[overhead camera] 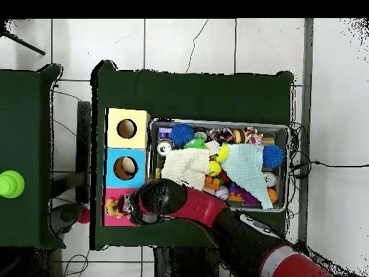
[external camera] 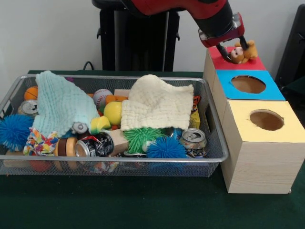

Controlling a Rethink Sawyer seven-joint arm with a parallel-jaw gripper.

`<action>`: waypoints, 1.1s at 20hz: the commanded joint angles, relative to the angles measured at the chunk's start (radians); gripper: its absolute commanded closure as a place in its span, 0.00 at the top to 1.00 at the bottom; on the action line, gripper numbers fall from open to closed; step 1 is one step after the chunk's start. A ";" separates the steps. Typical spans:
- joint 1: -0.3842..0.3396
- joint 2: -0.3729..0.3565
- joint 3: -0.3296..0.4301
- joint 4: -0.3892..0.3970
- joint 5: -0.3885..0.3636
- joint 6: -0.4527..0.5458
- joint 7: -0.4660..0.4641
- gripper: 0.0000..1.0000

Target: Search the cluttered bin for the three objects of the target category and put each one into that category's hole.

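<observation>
The arm reaches down over the far box of the row of 3, the one with the red top (external camera: 236,62), and its gripper (external camera: 232,51) sits right above that face. Between the 2 dark fingers (external camera: 222,51) hangs a small plush toy (external camera: 242,52), orange-tan with a pale face, and the fingers are closed around it; the toy is just over the red top, touching or nearly touching it, I cannot tell which. The hole in the red face is hidden behind the toy and gripper from the front. From overhead the toy (overhead camera: 114,208) shows at the left side of the red top with the gripper (overhead camera: 128,208) beside it.

Next nearer stands the blue-topped box (external camera: 248,85) with its round hole open, and nearest is the yellow-topped box (external camera: 264,121), also with an open hole. All 3 boxes touch one another in a row, just right of the wire bin (external camera: 209,160).

The bin is crowded. A mint cloth (external camera: 62,102) drapes over the left part, a cream cloth (external camera: 157,102) over the right. Near the front lie 2 blue spiky balls (external camera: 14,131), a green spiky ball (external camera: 142,136), crushed cans (external camera: 193,139), and a yellow ball (external camera: 113,113) between the cloths. A baseball (external camera: 101,97) sits toward the far side. The bin rests on the dark green table (external camera: 143,205).
</observation>
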 commanded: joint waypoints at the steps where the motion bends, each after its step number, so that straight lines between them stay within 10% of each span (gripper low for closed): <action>1: -0.001 -0.022 -0.168 -0.210 -0.146 0.077 0.027 1.00; 22: 0.071 -0.074 -0.158 -0.446 -0.767 0.221 -0.126 1.00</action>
